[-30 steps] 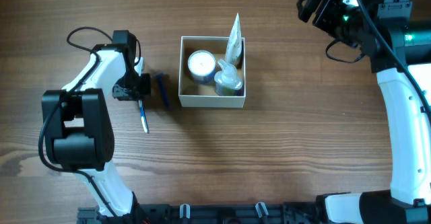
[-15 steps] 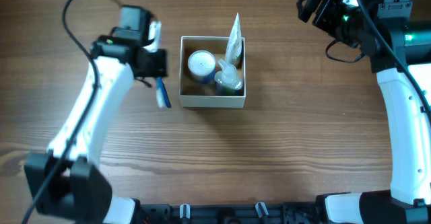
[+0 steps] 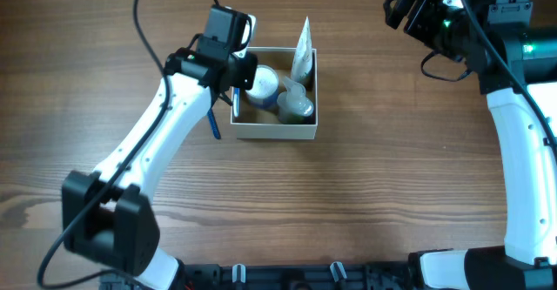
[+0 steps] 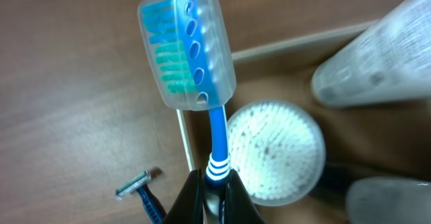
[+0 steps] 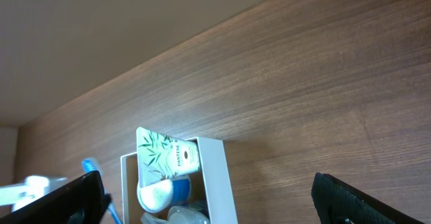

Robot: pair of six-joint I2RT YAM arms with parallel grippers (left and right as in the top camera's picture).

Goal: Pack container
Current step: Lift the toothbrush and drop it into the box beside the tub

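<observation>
At the left, the razor (image 3: 213,123) lies on the table (image 3: 365,203) just beside the container's left wall and outside it, so I judge it is not yet packed. Your left gripper (image 4: 212,196) is clamped high on the blue handle of the toothbrush (image 4: 215,126). That grip lets the head, under its clear cap (image 4: 185,46), stick out well ahead of the fingers, leaving the long end free to enter first. In the left wrist view the head hangs about over the container's far left corner. The container (image 3: 271,131) sits on the table a little left of the middle, directly under that arm. It is already crowded. The jar (image 3: 261,83) fills the far left part, the bottle (image 3: 296,107) stands to the right, and the tube (image 3: 303,46) leans upright in the far right corner. You will likely need to angle the toothbrush into the gap along the left or near wall, not drop it flat. Watch the jar lid, which sits close beside the handle. At the far right, your right gripper (image 3: 402,7) hangs well apart from the container. Its fingers are spread wide and hold nothing, and it seems parked there to leave the left arm room.
</observation>
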